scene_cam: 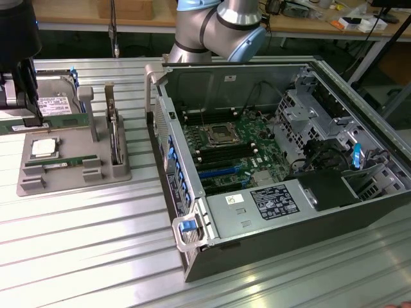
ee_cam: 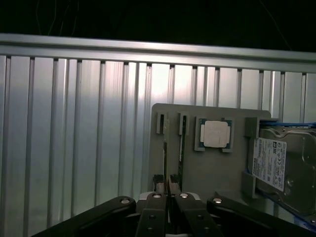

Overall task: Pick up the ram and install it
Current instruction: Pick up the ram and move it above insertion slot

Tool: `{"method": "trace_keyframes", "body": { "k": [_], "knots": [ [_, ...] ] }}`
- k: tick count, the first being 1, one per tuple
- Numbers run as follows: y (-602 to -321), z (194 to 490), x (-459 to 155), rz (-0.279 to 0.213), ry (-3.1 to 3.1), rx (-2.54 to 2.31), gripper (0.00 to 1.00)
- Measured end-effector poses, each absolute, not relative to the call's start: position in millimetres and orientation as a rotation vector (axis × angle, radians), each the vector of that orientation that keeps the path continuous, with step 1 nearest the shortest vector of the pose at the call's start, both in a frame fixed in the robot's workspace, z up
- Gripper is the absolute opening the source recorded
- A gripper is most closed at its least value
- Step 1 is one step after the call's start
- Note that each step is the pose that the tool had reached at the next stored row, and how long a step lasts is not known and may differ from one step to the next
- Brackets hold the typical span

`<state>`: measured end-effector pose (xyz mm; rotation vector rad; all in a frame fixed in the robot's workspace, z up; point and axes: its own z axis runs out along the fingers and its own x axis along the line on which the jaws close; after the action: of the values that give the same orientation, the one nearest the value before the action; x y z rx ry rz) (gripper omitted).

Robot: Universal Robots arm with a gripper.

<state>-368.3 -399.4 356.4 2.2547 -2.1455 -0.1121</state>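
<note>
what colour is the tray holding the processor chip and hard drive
Grey; the tray shows best in the exterior view.

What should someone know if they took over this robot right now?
Gripper: shut on the ram stick, pinching the thin green board between its fingers.
Where things are: the ram stick is at the grey tray, on the exterior view's left, and seems to sit just above it. The silver chip and the hard drive are in the tray. The open computer case stands on the exterior view's right.
Done: the stick is gripped.
Left: the stick is not yet in the case, and the arm is far from the slots on the board.
</note>
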Motion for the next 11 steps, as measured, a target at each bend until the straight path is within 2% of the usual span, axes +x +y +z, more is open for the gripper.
{"method": "trace_keyframes", "body": {
  "k": [4, 7, 11],
  "knots": [
    [-399.3, 357.6, -368.3, -0.112, -2.145, 2.254, 0.13],
    [-399.4, 376.1, -368.3, -0.112, -2.145, 2.255, 0.13],
    [-399.4, 377.7, -360.6, -0.124, -2.139, 2.249, 0.13]
  ]
}}
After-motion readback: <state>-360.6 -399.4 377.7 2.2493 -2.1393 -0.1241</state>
